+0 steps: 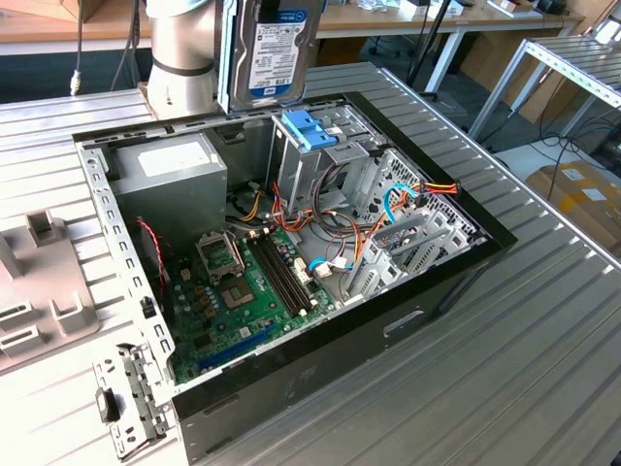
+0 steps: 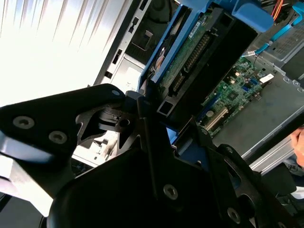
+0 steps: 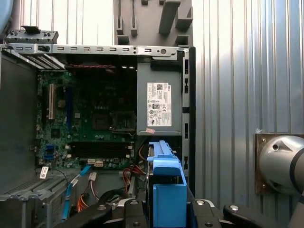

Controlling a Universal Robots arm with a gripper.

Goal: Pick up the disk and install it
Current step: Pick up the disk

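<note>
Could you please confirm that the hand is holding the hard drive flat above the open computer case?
Not quite. The hand is holding the hard drive upright, not flat, above the open computer case. The exterior view shows the drive standing on end with its label facing the camera.

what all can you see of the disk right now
The disk is a flat silver metal drive with a white-and-blue label, held upright on edge above the open computer case, near its grey drive cage. A blue plastic bracket wraps its side, and the second wrist view shows a green circuit board on its back face. The gripper is shut on it from both sides.
</note>
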